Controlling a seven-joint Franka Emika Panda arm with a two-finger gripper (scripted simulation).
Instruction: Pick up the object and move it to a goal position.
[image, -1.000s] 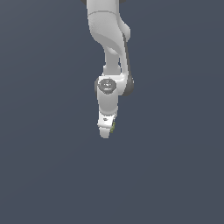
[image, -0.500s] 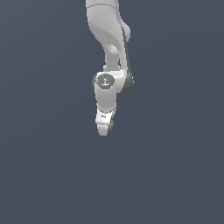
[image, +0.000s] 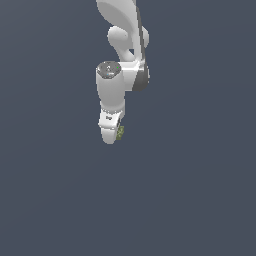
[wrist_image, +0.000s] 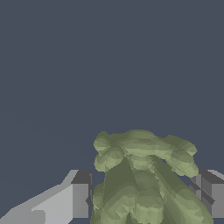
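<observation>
Rising over the last second: arm's wrist joint sits higher and has swung toward the exterior view's left. Gripper (image: 111, 136) clamped on the object (image: 120, 132), olive blob wedged between both fingers (wrist_image: 74, 200). Likely mid-carry; no goal marker visible.

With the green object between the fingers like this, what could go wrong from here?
1. The object is lumpy and bumpy, so the fingers likely touch only a few high points; it may slip or rotate while carried.
2. In the exterior view only a small part of it shows beside the gripper, so a slip would be hard to notice there.
</observation>
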